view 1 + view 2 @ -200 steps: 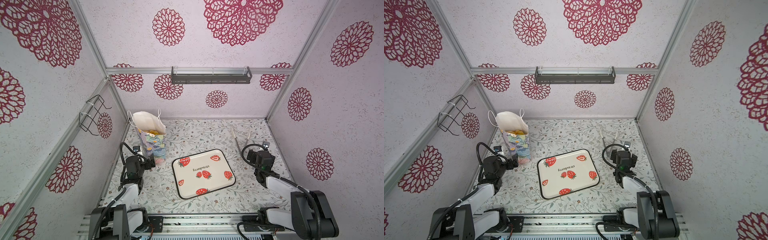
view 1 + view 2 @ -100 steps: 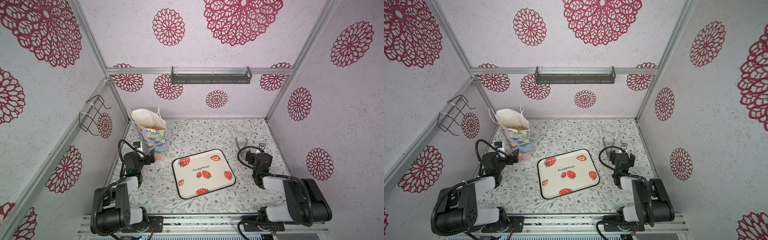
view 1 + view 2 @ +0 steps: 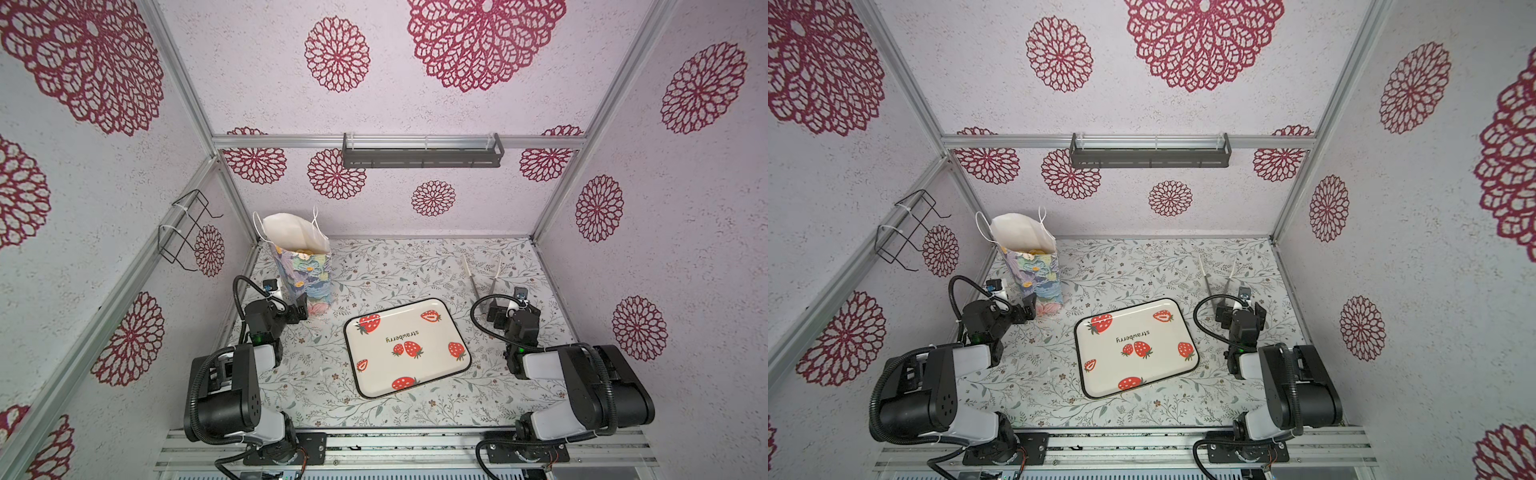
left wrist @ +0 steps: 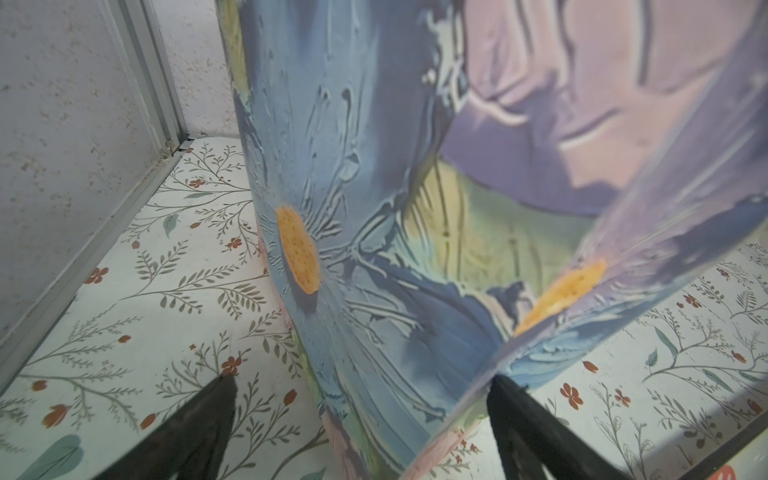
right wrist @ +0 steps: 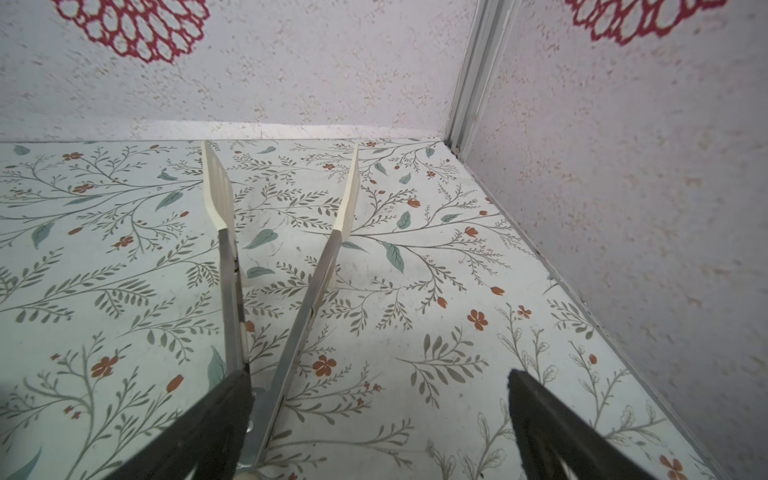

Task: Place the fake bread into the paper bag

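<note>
Top views, paper bag [image 3: 305, 270]: stood upright at the far left of the floral table [image 3: 395, 266], mouth open.
Top views, fake bread [image 3: 301, 252]: golden pieces are seen just inside the mouth of the paper bag [image 3: 1036, 274]; they cannot be counted.
Top views, strawberry tray [image 3: 432, 368]: laid mid-table, between the two arms.
Top views, left gripper [image 3: 298, 312]: set low at the bag's foot, fingers spread.
Top views, right gripper [image 3: 512, 308]: set low at the near end of the tongs [image 3: 473, 284], fingers spread.
Left wrist view, left gripper [image 4: 359, 388]: jaws are held wide apart. A corner of the paper bag [image 4: 374, 208] is framed between them. One finger is clear of it and the other is at its edge, where contact cannot be told.
Right wrist view, right gripper [image 5: 374, 382]: jaws are held wide apart with nothing clamped. The tongs [image 5: 286, 316] are laid on the table, hinged end beside one finger.
</note>
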`<state>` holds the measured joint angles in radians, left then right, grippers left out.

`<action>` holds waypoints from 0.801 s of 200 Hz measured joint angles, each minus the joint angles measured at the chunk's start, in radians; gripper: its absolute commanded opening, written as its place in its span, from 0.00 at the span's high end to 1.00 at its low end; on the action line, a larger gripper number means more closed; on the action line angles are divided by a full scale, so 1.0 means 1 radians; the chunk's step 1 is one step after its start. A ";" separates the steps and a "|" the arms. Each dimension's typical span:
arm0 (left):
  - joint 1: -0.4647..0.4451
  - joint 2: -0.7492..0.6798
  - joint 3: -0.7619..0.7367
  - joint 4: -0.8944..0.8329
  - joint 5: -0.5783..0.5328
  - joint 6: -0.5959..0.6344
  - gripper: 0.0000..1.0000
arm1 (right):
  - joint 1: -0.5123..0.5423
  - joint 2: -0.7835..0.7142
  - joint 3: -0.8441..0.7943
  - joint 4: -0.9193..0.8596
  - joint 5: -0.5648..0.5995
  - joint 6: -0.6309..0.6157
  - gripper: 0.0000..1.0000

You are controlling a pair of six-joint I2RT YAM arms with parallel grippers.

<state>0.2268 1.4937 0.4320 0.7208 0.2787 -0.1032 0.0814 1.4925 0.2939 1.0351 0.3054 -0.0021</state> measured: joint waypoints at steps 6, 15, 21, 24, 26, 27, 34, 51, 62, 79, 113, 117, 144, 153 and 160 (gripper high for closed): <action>-0.003 0.000 0.002 -0.001 -0.003 0.000 0.03 | -0.002 0.000 -0.007 0.010 -0.006 -0.002 0.02; -0.008 0.001 0.004 -0.001 -0.010 0.001 0.03 | -0.006 0.001 -0.018 0.024 -0.016 -0.002 0.02; -0.009 0.001 0.006 0.000 -0.014 0.001 0.03 | -0.010 0.002 -0.023 0.031 -0.024 -0.002 0.02; -0.010 0.001 0.006 0.000 -0.016 0.001 0.03 | -0.012 0.004 -0.024 0.035 -0.027 -0.002 0.02; -0.011 0.001 0.006 0.000 -0.018 0.002 0.03 | -0.014 0.005 -0.026 0.039 -0.030 -0.002 0.02; -0.012 0.001 0.007 0.000 -0.018 0.002 0.03 | -0.014 0.006 -0.026 0.040 -0.030 -0.002 0.02; -0.013 0.001 0.007 0.000 -0.022 0.002 0.03 | -0.019 0.014 -0.027 0.052 -0.040 -0.002 0.02; -0.015 0.001 0.007 0.000 -0.029 0.002 0.03 | -0.026 0.034 -0.029 0.069 -0.057 -0.003 0.02; -0.016 0.001 0.007 0.000 -0.030 0.002 0.03 | -0.029 0.041 -0.029 0.071 -0.070 -0.002 0.01; -0.016 0.001 0.007 0.000 -0.031 0.002 0.03 | -0.040 0.045 -0.029 0.075 -0.094 -0.002 0.01; -0.018 0.001 0.007 0.000 -0.034 0.002 0.03 | -0.050 0.045 -0.029 0.089 -0.110 -0.002 0.01; -0.018 0.001 0.007 0.000 -0.034 0.002 0.03 | -0.050 0.045 -0.029 0.090 -0.111 -0.002 0.01; -0.019 0.001 0.007 0.000 -0.039 0.002 0.03 | -0.050 0.045 -0.029 0.092 -0.119 -0.002 0.01; -0.019 0.001 0.007 0.000 -0.040 0.002 0.03 | -0.050 0.045 -0.029 0.093 -0.119 -0.002 0.01; -0.019 0.001 0.007 0.000 -0.041 0.002 0.03 | -0.050 0.045 -0.029 0.093 -0.119 -0.002 0.01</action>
<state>0.2073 1.4948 0.4389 0.7204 0.2379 -0.1013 0.0315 1.5375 0.2646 1.1282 0.1860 -0.0040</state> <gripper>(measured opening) 0.975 0.989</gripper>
